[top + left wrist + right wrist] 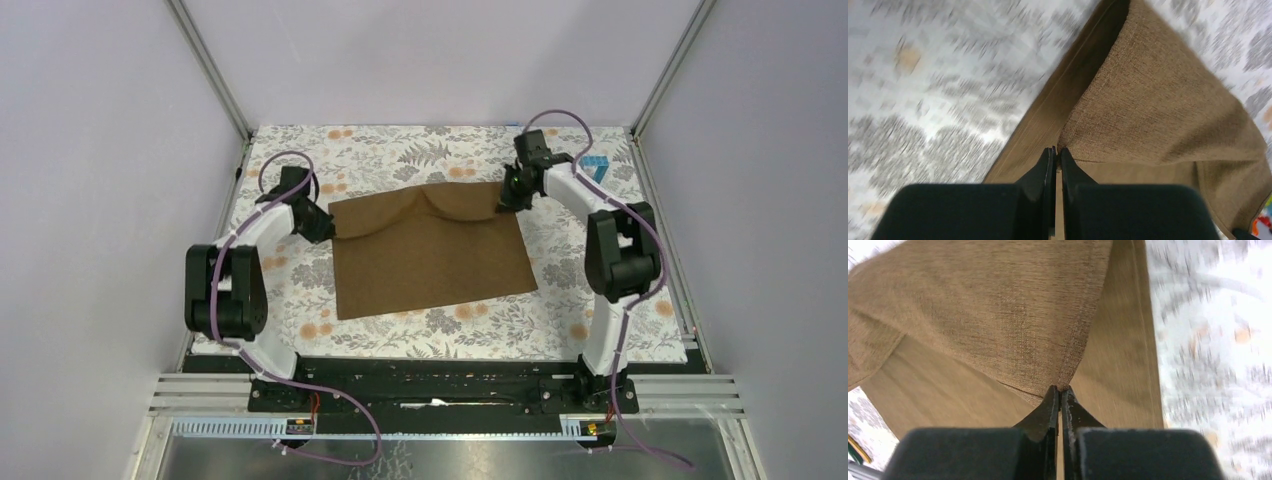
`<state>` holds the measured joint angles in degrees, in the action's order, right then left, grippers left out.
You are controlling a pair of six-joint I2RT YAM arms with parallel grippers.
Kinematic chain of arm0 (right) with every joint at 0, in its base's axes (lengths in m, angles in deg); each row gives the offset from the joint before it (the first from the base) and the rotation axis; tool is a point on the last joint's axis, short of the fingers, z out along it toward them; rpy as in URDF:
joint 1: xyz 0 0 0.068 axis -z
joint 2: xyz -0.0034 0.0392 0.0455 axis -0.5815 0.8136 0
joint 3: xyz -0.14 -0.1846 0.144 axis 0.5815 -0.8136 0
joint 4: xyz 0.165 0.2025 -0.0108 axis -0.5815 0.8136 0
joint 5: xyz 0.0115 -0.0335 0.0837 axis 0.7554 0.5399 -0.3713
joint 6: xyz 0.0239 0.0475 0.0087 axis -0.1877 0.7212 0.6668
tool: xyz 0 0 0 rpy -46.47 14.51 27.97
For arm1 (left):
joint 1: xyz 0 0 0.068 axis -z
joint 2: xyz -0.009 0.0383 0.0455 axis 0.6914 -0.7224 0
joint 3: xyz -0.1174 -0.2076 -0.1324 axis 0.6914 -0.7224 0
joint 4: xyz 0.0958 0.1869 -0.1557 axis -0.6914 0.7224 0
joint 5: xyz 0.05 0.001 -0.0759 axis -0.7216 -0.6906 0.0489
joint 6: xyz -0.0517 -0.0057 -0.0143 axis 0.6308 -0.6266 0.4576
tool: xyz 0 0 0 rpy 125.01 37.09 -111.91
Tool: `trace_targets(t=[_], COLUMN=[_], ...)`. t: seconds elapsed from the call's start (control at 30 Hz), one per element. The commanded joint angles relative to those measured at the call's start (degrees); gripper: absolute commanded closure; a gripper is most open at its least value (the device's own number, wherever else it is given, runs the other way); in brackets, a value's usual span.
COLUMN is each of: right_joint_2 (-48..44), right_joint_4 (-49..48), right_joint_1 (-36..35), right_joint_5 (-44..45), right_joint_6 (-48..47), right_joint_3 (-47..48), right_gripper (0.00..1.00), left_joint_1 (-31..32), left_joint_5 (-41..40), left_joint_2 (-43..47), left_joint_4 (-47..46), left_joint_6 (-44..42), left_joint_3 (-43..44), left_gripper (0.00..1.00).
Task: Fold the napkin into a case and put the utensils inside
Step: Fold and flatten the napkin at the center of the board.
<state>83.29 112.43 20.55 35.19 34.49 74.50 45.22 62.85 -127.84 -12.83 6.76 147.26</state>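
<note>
Setting: enclosure with pale lilac walls [430, 60] and aluminium corner posts. The surface [400, 150] carries a grey-and-orange floral covering. A small blue block [597, 168] sits at the far right corner, well apart from the work.

Task item: plain matte brown square fabric napkin [430, 255], centre of the surface, between the two arms. Its near portion lies flat on the covering. Its far edge is raised off the surface at both far corners and sags in a dip midway between them, giving two shallow humps.

Left end effector [326, 230]: at the napkin's far left corner. The left wrist view shows the black fingertips [1048, 165] pressed together, with the hemmed cloth corner pinched at their tips; clenched on the napkin. The fabric fans away from the tips, and a second layer is visible underneath.

Right end effector [504, 204]: at the napkin's far right corner. The right wrist view shows the fingertips [1072, 410] closed to a thin seam with the stitched corner caught between them; clenched on the napkin. The cloth hangs taut from the grip.

The floral covering is motion-blurred in both wrist views. At the lower right edge of the left wrist view is a small multicoloured patch, too blurred to identify.
</note>
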Motion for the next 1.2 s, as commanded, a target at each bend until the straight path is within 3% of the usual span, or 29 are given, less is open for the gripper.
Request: trace_targets(t=[0.0,0.13,0.23,0.33,0.57,1.17], right_joint_2=[-10.3,-16.5,-21.4,-25.2,-27.6,-29.0], right_joint_4=[4.8,6.2,6.8,7.1,7.2,6.8], right_joint_1=[-0.2,-0.1,0.1,0.2,0.3,0.2], right_joint_5=[1.9,5.0,7.9,8.1,10.3,12.0], right_joint_6=[1.1,0.8,0.0,-0.5,-2.1,-0.8], right_joint_3=[-9.3,-17.2,-22.6,-26.7,-32.4,-38.7], right_gripper=[1.0,1.0,1.0,1.0,1.0,1.0], left_joint_1=[0.3,0.3,0.3,0.3,0.4,2.6], left_joint_5=[2.4,0.7,6.6,6.5,7.2,7.2], left_joint_2=[10.2,16.7,21.0,26.6,35.0,35.3], left_joint_4=[0.7,4.7,6.1,9.0,9.8,8.7], left_joint_6=[-1.5,-4.7,-5.0,-4.5,-1.3,-0.4], left_joint_3=[-7.5,-15.0,-20.3,-23.5,-30.2,-35.4], left_gripper=[1.0,1.0,1.0,1.0,1.0,1.0])
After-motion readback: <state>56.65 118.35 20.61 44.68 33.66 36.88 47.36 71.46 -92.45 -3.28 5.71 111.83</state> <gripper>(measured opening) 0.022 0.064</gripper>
